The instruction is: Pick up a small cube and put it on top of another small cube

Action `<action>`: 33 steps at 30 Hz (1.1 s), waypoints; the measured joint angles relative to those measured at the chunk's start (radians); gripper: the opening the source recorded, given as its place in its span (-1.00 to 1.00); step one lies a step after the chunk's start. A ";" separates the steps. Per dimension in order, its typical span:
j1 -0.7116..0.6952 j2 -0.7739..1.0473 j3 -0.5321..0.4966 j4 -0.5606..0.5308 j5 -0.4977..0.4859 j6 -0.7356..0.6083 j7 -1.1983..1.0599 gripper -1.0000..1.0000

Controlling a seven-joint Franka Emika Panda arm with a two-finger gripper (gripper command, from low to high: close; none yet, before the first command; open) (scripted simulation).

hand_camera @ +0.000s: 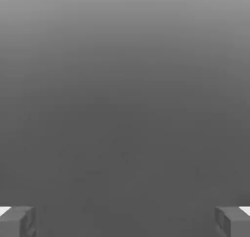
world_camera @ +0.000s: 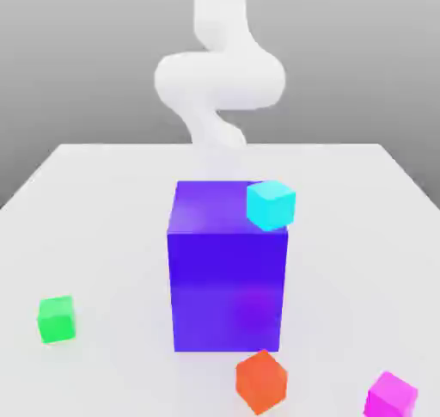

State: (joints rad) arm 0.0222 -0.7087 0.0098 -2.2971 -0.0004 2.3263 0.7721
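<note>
Magenta cube (world_camera: 391, 397) free; gripper (hand_camera: 125, 222) spread wide, empty. Risk: big purple-blue block (world_camera: 227, 291) obstructs, arm clips it.

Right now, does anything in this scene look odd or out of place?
Yes: the cyan cube looks odd. In the exterior view it overlaps the top right corner of the big purple-blue block, apparently jutting past its edge.

Plain magenta-pink cube (world_camera: 391, 396), bright green cube (world_camera: 57, 319), orange-red cube (world_camera: 261, 382), cyan cube (world_camera: 271, 205), purple-blue box (world_camera: 227, 278), whitish table (world_camera: 112, 235)
</note>
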 joint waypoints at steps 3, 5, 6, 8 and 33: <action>0.027 0.114 0.014 0.004 -0.001 0.033 -0.035 0.00; 0.044 0.187 0.023 0.006 -0.002 0.054 -0.056 0.00; 0.052 0.224 0.028 0.007 -0.003 0.064 -0.067 0.00; 0.069 0.296 0.038 0.010 -0.005 0.085 -0.088 0.00; 0.269 1.206 0.118 0.063 -0.151 0.400 -0.226 0.00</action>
State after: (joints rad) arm 0.2912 0.4975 0.1279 -2.2345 -0.1510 2.7258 0.5460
